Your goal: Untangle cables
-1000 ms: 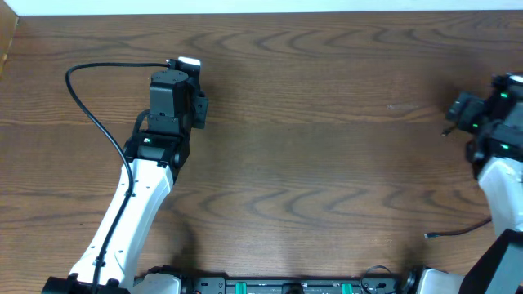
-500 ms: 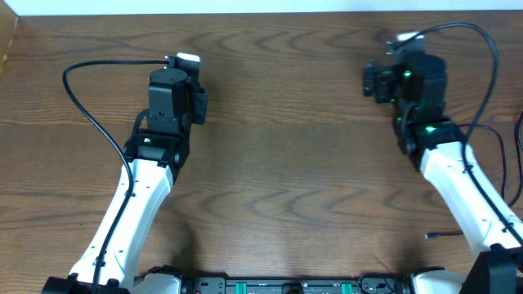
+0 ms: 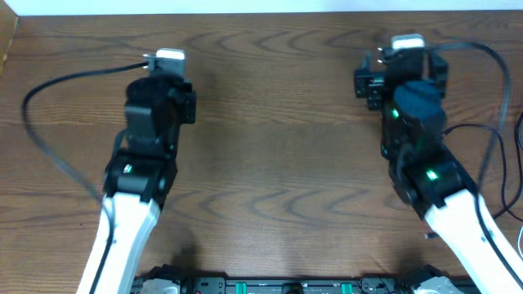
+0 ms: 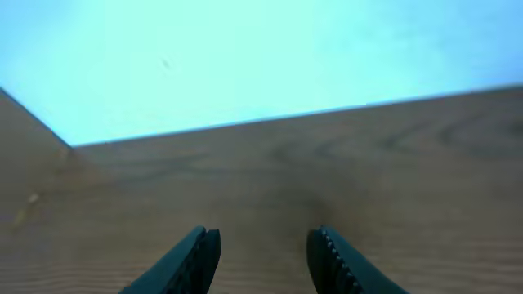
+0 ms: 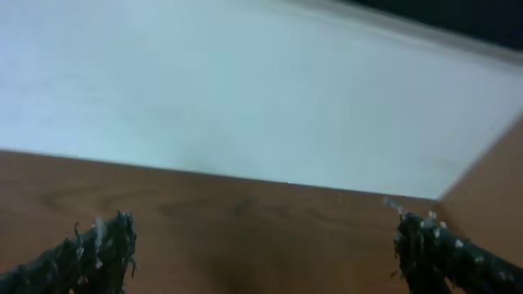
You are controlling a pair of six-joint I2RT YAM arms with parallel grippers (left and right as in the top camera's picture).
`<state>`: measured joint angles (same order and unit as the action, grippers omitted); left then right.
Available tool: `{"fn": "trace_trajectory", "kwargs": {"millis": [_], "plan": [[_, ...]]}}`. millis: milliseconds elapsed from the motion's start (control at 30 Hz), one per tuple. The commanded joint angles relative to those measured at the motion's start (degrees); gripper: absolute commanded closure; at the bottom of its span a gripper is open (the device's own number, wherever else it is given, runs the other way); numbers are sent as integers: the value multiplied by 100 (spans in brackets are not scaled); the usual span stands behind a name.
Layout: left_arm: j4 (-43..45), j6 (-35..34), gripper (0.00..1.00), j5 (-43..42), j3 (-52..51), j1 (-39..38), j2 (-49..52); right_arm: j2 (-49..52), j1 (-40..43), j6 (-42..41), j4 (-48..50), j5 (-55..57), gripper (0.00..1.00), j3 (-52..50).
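My left gripper (image 4: 263,238) is released. Its two fingers (image 4: 194,260) stand apart with bare wood showing in the gap and nothing between them. They are smooth, black and tapered, and the one on the right has a row of fine teeth along its inner face. My right gripper (image 5: 263,224) is spread far wider and is also holding nothing, with one finger at each lower corner of its wrist view. Those two look rough and frayed, dark with pale flecks.

Both grippers sit close to the far edge of the table (image 3: 278,122), the left one toward the left end of that edge and the right one toward the right end, well apart. The table is flat, matte, dark brown wood with long wavy grain. Beyond its far edge rises a plain pale wall (image 4: 245,57), smooth and featureless. A brown side board (image 4: 24,175) meets that edge at the left corner and a second one closes the right corner, so room ends there. The widest open room lies between my two arms.

Of the cables I can make out thin black loops on the table to the right of my right arm. There is also a short bit with a small plug end, far back from the far edge, just beside my right forearm. One thicker black wire (image 3: 82,75) loops out from each arm.
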<state>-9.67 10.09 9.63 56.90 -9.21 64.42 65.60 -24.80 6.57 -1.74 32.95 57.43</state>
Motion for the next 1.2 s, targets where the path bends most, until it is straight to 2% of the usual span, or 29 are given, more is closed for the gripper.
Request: {"fn": "trace_trajectory", "kwargs": {"millis": [0,200,400,600,800,1000,1167], "plan": [[-74,-103,60,330,-37,20,-767,-658,-358,-103,-376,1189,1,96],[-79,-166,61,348,-129,20,-1729,-1537,-997,-140,-966,2247,1,92],[-184,-188,61,350,-129,20,-2658,-2492,-2179,-136,-1296,4529,1,87],[-295,-186,61,350,-129,20,-3440,-3320,-3189,-138,-2146,5639,1,87],[-525,-186,61,348,-133,20,-3654,-3449,-3823,407,-2334,4826,1,87],[-531,-186,61,348,-133,20,-3620,-3051,-3851,398,-2334,4747,1,87],[-590,-188,60,345,-133,20,-3617,-2822,-3851,402,-2151,4124,1,87]]}}
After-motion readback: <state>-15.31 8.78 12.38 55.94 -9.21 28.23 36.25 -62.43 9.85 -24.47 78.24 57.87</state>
